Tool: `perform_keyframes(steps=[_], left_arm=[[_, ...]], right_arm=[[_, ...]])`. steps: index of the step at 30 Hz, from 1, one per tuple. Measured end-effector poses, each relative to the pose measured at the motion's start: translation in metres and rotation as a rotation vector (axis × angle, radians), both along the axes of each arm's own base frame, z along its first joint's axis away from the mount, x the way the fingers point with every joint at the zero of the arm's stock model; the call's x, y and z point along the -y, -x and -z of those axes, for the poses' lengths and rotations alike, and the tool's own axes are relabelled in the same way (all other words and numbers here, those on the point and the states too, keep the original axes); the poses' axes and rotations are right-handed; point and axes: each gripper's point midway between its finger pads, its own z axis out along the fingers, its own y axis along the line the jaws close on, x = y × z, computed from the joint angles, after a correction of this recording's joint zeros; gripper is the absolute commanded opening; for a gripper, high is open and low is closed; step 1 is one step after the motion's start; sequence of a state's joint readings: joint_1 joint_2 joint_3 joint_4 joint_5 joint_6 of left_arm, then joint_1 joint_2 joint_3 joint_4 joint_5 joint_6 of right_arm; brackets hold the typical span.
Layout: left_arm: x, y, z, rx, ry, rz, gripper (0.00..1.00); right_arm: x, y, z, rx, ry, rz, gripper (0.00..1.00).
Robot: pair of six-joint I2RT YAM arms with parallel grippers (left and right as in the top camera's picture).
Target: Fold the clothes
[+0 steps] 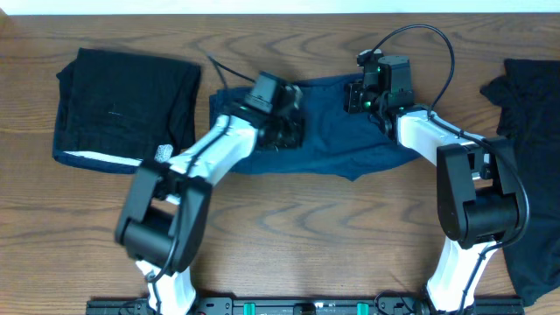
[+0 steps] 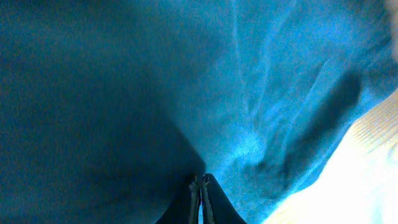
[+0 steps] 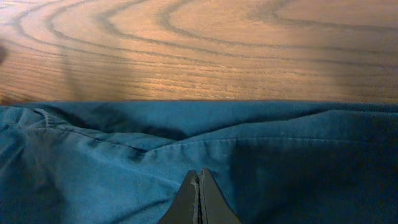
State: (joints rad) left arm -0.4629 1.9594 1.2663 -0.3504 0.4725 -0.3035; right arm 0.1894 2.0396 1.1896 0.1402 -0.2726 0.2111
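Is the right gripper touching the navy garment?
Touching. In the right wrist view the right gripper, jaws shut, pinches the navy garment, whose creases run up to the tips.

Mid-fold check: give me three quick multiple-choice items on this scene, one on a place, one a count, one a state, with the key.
1. Where does the navy garment lie?
A. between the white-edged black piece and the plain black piece
B. at the far left
C. atop the plain black piece

2. How many black pieces show overhead?
A. one
B. two
C. four

3. How do the right jaws stand?
A. wide open
B. closed together
C. out of view

Key:
1 A, black cloth lies on either side of it.
2 B, one lies at the left and one at the right edge.
3 B, the right wrist view shows the tips meeting at the navy cloth.
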Motion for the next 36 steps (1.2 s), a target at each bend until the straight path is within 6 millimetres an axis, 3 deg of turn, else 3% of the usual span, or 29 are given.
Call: perform_keyframes(steps=[6, 14, 17, 22, 25, 28, 33, 36], left_arm=[[0.000, 0.008, 0.034, -0.060, -0.052, 0.002, 0.06], [-0.003, 0.003, 0.033, -0.038, -0.073, -0.011, 0.06], [-0.001, -0.002, 0.021, -0.002, -0.056, -0.014, 0.06], [0.007, -0.025, -0.025, 0.143, 0.003, -0.030, 0.06], [0.007, -0.034, -0.031, 0.186, 0.000, -0.044, 0.06], [0.007, -0.038, -0.018, 0.179, -0.016, -0.050, 0.06], [0.003, -0.037, 0.030, 0.117, -0.068, -0.055, 0.06], [0.003, -0.045, 0.032, 0.139, -0.069, -0.068, 0.06]], right_arm=[[0.004, 0.004, 0.013, -0.038, 0.016, 0.007, 0.01], [0.006, 0.006, 0.018, -0.053, 0.028, 0.008, 0.01], [0.007, 0.007, 0.019, -0.058, 0.029, 0.011, 0.01], [0.009, 0.007, 0.020, -0.063, 0.032, 0.014, 0.01], [0.009, 0.009, 0.022, -0.072, 0.034, 0.015, 0.01], [0.009, 0.009, 0.023, -0.077, 0.035, 0.015, 0.01], [0.009, 0.010, 0.024, -0.082, 0.036, 0.015, 0.01], [0.010, 0.012, 0.025, -0.089, 0.037, 0.014, 0.01]])
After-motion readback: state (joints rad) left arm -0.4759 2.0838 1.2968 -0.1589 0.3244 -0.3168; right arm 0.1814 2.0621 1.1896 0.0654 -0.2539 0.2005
